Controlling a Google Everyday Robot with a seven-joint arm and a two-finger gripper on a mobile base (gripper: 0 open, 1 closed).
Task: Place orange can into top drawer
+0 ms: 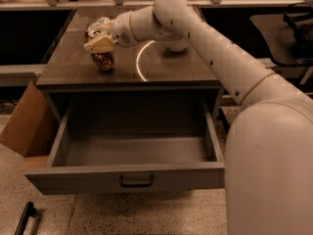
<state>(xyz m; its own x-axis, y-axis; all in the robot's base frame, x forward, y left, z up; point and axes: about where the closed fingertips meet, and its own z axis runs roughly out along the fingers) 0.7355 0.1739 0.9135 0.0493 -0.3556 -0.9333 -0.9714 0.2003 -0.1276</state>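
The orange can (103, 61) stands upright on the dark wooden cabinet top (171, 67), near its left side. My gripper (100, 45) has its fingers around the sides of the can. A pale green-and-white can (97, 24) stands just behind the gripper. The top drawer (88, 173) is pulled wide open below the cabinet top, its grey inside empty, with a small dark bar handle (136, 181) at the centre of its front. My arm reaches in from the right, across the cabinet top.
A white bowl (177, 46) sits on the cabinet top behind my arm. A cardboard box (23, 124) leans at the cabinet's left side. A dark bar (24, 218) lies on the speckled floor at lower left. A chair (293, 28) stands at far right.
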